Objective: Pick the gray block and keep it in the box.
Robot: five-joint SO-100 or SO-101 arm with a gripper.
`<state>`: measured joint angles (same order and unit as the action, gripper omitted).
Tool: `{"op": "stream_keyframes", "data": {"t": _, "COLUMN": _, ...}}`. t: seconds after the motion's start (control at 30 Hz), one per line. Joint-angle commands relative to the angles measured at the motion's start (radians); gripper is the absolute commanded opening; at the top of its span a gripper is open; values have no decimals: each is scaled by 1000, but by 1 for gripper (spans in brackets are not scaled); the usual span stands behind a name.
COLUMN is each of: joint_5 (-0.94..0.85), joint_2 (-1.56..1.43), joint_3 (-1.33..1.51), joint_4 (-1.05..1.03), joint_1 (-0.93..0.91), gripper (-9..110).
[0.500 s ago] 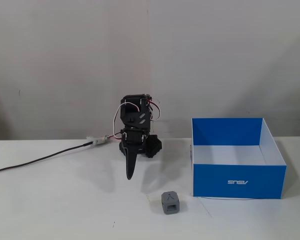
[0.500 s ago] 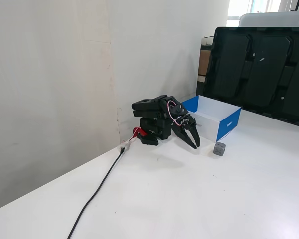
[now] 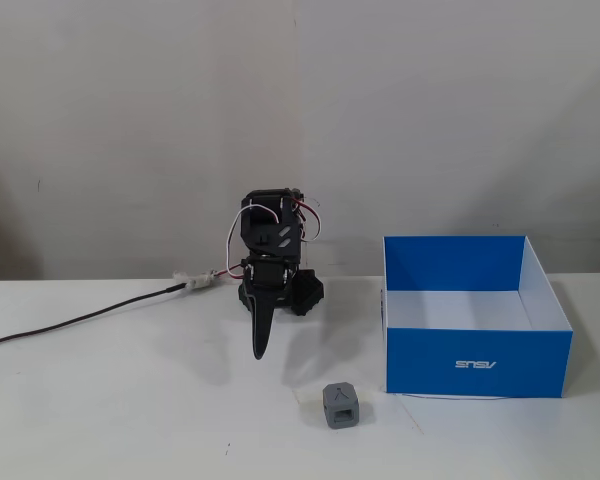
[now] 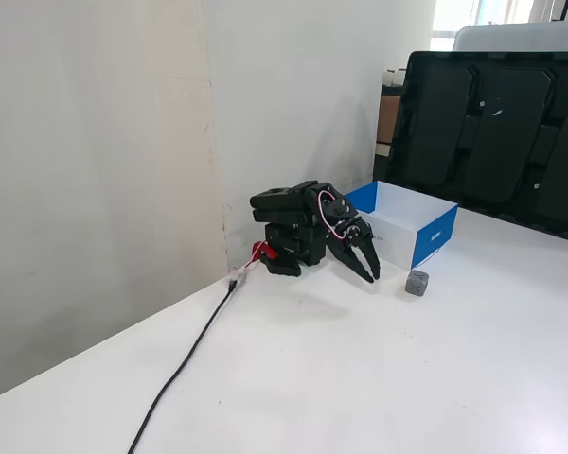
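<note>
The gray block is a small cube that stands on the white table, just left of the box's front corner; it also shows in the other fixed view. The box is blue outside, blue and white inside, open on top and empty; it also shows behind the arm. My black arm is folded low by the wall. My gripper points down at the table, empty, with its jaws together, a short way behind and to the left of the block. From the side view the gripper hangs close to the block without touching it.
A black cable runs from the arm's base leftward across the table. A large dark panel stands behind the box. A white wall is close behind the arm.
</note>
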<state>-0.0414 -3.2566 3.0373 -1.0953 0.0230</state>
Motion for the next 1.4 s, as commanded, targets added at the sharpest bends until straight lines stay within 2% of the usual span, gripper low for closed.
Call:
{"op": "stream_keyframes", "data": {"t": 0.0, "joint_5": -6, "joint_2": -172, "joint_3": 11, "joint_4": 14, "joint_1": 5, "gripper": 0}}
{"op": "stream_keyframes", "data": {"t": 1.37, "joint_5": -6, "joint_2": -172, "joint_3": 14, "joint_4": 23, "joint_1": 49, "gripper": 0}}
